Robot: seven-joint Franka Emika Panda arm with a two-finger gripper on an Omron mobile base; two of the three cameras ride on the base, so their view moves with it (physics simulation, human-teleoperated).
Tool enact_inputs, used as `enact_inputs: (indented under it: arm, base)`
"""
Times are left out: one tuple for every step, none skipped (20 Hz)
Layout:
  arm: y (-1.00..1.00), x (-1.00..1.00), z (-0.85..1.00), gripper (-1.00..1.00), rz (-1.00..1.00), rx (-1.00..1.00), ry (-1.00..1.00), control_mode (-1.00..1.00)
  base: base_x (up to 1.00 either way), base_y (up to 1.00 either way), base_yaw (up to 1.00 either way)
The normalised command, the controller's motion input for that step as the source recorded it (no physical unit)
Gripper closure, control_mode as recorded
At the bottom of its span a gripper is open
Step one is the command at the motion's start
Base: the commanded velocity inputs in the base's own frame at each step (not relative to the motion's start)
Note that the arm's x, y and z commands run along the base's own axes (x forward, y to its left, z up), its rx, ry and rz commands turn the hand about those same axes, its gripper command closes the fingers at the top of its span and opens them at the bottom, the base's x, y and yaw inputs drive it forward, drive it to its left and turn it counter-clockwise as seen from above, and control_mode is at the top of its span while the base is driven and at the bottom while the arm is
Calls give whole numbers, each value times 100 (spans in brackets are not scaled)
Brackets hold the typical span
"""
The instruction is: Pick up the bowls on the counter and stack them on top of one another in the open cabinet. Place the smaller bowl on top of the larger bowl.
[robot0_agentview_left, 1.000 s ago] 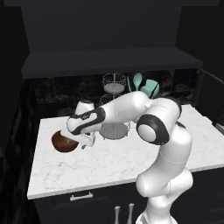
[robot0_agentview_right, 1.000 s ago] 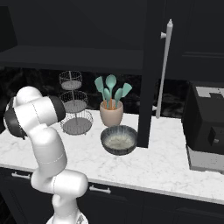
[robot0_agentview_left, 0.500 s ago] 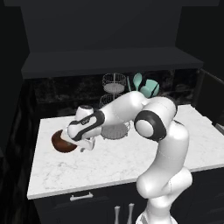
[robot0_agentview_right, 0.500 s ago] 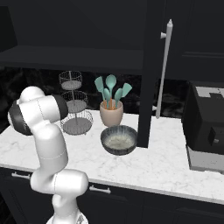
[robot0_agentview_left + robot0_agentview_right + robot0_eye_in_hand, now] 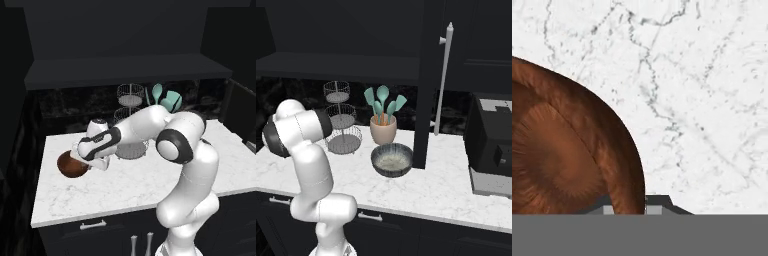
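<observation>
Two base cams behind arm, one hand cam.
Both base views share the counter (image 5: 130, 185); hand view close above it.

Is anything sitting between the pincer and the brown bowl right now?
Nothing visible does. In the hand view the smaller bowl's rim runs between the pincer tips, with bare counter beside it.

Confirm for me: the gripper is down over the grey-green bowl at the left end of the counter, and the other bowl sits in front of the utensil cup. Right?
Not quite. The gripper is down over the brown bowl, as the hand view and left base view show. The grey-green bowl is the one in front of the utensil cup on the counter.
</observation>
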Motion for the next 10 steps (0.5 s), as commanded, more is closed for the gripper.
enact_inputs:
  arm:
    - [-40,-61,34,100,0,1,-13,-100]
    - [-46,-70,47,100,0,0,-17,-100]
    - [-45,-76,50,100,0,0,-16,-100]
    - [-55,-100,81,100,0,0,-21,-100]
    - [-55,-100,78,100,0,1,-17,-100]
    - [-58,-100,76,100,0,0,-12,-100]
    - [-59,-100,70,100,0,0,-10,-100]
    - [-62,-100,70,100,0,0,-9,-100]
    - [-69,-100,72,100,0,0,-6,-100]
    - [-70,-100,74,100,0,0,-5,-100]
  base:
    - [0,0,0]
    - [0,0,0]
    - [0,0,0]
    - [0,0,0]
    - [0,0,0]
    - [0,0,0]
    - [0,0,0]
    - [0,0,0]
    - [0,0,0]
    - [0,0,0]
